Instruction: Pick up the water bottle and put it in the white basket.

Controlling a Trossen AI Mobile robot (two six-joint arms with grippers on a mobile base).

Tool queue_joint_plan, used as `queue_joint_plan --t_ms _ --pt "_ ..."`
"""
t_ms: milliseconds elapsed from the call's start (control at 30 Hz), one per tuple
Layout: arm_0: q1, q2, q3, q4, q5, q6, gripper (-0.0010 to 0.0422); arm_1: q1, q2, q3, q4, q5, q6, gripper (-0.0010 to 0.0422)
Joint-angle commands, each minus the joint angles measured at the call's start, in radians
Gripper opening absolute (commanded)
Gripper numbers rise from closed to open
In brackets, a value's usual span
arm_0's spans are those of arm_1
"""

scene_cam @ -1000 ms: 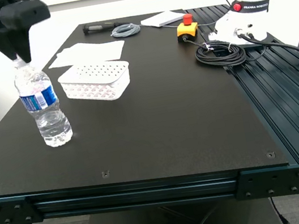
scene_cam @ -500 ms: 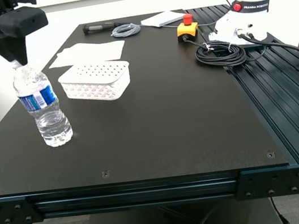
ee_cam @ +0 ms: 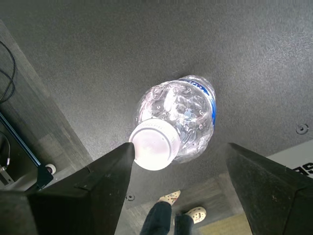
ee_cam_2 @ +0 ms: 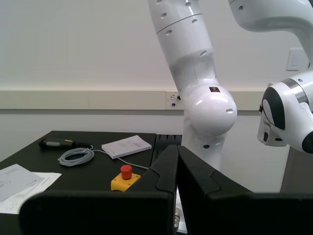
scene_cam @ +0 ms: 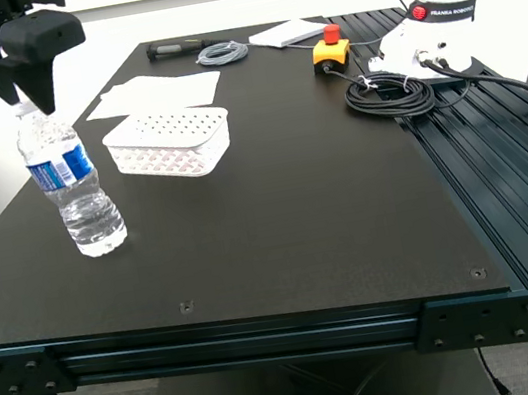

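The water bottle [scene_cam: 69, 184] stands near the table's edge on the exterior view's left, clear, with a blue label, leaning slightly to the left. My first gripper [scene_cam: 32, 94] hangs open just above its cap. In the first wrist view the white cap [ee_cam: 155, 144] sits between the two fingers of my first gripper [ee_cam: 178, 147], with one fingertip [ee_cam: 122, 154] at the cap's edge. The white basket [scene_cam: 169, 141] lies empty just right of the bottle. My second gripper [ee_cam_2: 176, 164] is shut on nothing, held above the table.
White paper sheets [scene_cam: 155, 92] lie behind the basket. A grey cable coil [scene_cam: 222, 53], a black tool [scene_cam: 176, 47], a booklet [scene_cam: 287, 32], a yellow stop button [scene_cam: 330, 50], a black cable coil [scene_cam: 389, 93] and a white robot base [scene_cam: 428, 28] stand at the back. A person's legs [ee_cam: 171, 215] show below the table.
The bottle's top has shifted toward the exterior view's left, so it leans a little. My first gripper has moved slightly left above the cap.
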Motion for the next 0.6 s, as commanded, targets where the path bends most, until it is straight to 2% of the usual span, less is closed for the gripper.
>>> queue_joint_plan --t_ms 33,133,267,600 --pt "0.001 0.000 0.001 0.003 0.000 0.000 0.0001 0.000 0.005 0.037 -0.038 0.022 -0.005 0.0220" --pt "0.001 0.000 0.001 0.003 0.000 0.000 0.0001 0.000 0.005 0.085 -0.059 0.023 -0.007 0.0191" --pt "0.001 0.000 0.001 0.003 0.000 0.000 0.0001 0.002 0.004 0.096 -0.069 0.039 -0.010 0.0187" --pt "0.001 0.000 0.001 0.003 0.000 0.000 0.0001 0.003 0.005 0.000 0.015 0.076 -0.010 0.0262"
